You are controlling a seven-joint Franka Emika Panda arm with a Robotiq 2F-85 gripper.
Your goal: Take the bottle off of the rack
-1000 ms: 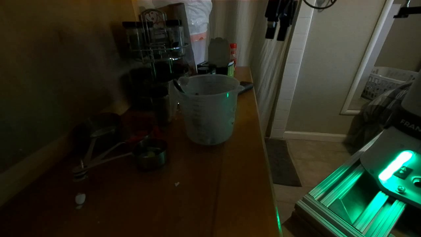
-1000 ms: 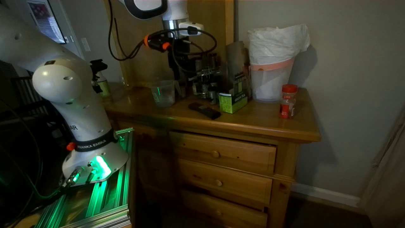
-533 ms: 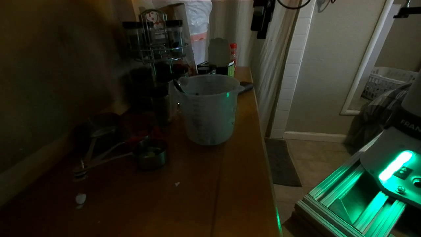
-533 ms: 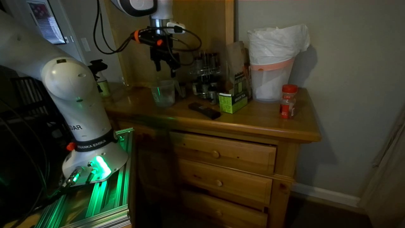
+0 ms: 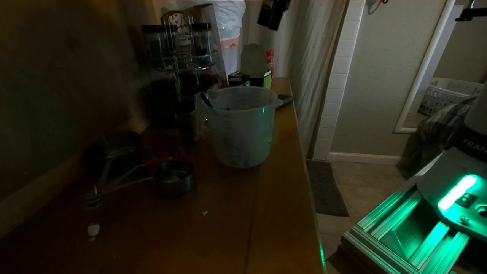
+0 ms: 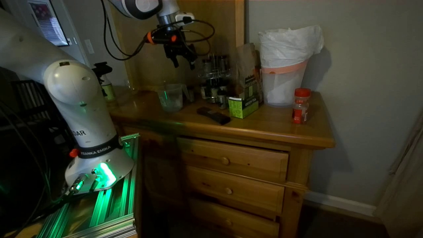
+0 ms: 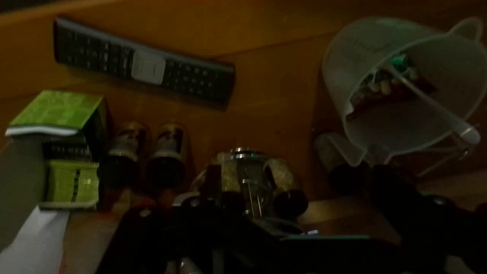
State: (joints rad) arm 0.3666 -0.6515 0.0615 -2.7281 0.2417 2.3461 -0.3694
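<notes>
Gripper [image 6: 184, 66] is empty, with jaws spread wide; bottles [image 5: 202, 42] are seated on the dimly lit rack [image 6: 214, 75]; removal is judged outstanding, though unconfirmed.

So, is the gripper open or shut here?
Open: in an exterior view the gripper shows a gap between its fingers, with nothing in it.

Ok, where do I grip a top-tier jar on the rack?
Probably by the dark lid, from above: the jar stands upright, its lid well above the rack's ring. Steer the end effector clear of the taller loop beside it.
</notes>
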